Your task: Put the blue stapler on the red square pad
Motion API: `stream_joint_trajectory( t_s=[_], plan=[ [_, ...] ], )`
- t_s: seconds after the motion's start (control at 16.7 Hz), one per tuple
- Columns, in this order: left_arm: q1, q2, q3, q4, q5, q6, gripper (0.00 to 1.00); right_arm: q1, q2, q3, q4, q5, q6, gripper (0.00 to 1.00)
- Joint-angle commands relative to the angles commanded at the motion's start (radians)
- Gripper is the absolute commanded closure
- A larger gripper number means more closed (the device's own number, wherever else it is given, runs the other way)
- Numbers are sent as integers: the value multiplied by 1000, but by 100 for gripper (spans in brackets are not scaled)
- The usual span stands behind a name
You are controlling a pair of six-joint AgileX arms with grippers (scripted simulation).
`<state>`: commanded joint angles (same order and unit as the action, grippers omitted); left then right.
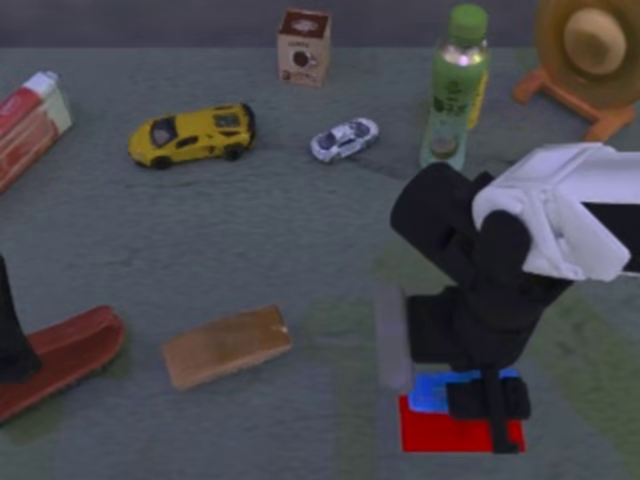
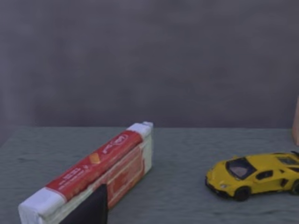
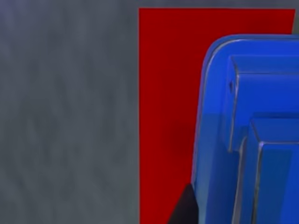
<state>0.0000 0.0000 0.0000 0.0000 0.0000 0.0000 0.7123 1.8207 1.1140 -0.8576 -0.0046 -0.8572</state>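
Note:
The blue stapler (image 1: 430,391) lies over the far part of the red square pad (image 1: 440,436) near the table's front right, mostly hidden under my right gripper (image 1: 487,400). That gripper reaches down onto it and is shut on it. In the right wrist view the blue stapler (image 3: 247,116) fills much of the picture above the red square pad (image 3: 163,93), and one dark fingertip (image 3: 187,211) presses against its side. My left gripper (image 1: 10,340) is parked at the left edge, open, with one finger (image 2: 91,210) showing.
The grey bar (image 1: 392,335) seen just left of the pad is part of my right gripper. A wooden block (image 1: 225,345) and a dark red curved board (image 1: 60,355) sit front left. Farther back are a yellow car (image 1: 192,135), white toy car (image 1: 345,140), brown box (image 1: 304,45), green bottle (image 1: 455,85) and red-white box (image 1: 30,120).

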Motion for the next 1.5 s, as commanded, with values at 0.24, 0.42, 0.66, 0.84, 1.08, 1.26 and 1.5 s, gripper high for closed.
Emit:
stream_joint_trajectory(
  t_s=[0.24,0.42,0.66,0.84,1.08,1.26,1.5],
  plan=[
    [0,0,0,0,0,0,0,6,35,-61,85,0,0,100],
    [0,0,0,0,0,0,0,6,35,-61,85,0,0,100],
    [0,0,0,0,0,0,0,6,35,-61,85,0,0,70],
    [0,0,0,0,0,0,0,6,35,-61,85,0,0,47],
    [0,0,0,0,0,0,0,6,35,-61,85,0,0,17],
    [0,0,0,0,0,0,0,6,35,-61,85,0,0,0],
    [0,0,0,0,0,0,0,6,35,-61,85,0,0,0]
  ],
)
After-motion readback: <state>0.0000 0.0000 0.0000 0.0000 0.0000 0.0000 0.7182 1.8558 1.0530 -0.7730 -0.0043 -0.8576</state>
